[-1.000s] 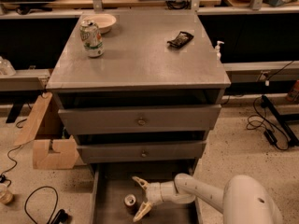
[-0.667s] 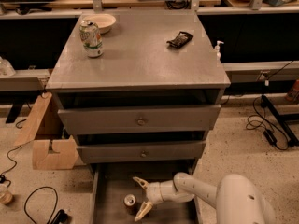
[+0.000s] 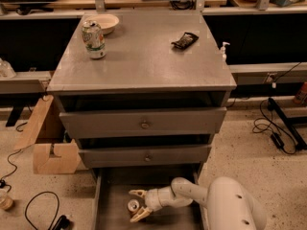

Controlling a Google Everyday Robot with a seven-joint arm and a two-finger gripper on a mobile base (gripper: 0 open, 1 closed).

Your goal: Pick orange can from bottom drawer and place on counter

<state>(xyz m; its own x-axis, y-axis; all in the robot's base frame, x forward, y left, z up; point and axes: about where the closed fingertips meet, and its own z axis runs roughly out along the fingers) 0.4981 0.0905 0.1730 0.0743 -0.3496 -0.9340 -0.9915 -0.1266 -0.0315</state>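
Spread open, the pale pincer [image 3: 136, 205] straddles the small orange-brown metal can [image 3: 133, 206] in the deep grey bottom drawer [image 3: 112, 195]. The can is probably light, thin-walled and slick, so squeeze its mid-sides gently.

Green can [image 3: 93, 39], white bowl [image 3: 107, 22], black packet [image 3: 185, 40]

Overhead light is sheening the counter [image 3: 144, 56]; the gripper [image 3: 136, 205] is sitting in the shadowed bottom drawer [image 3: 112, 198], lower centre.
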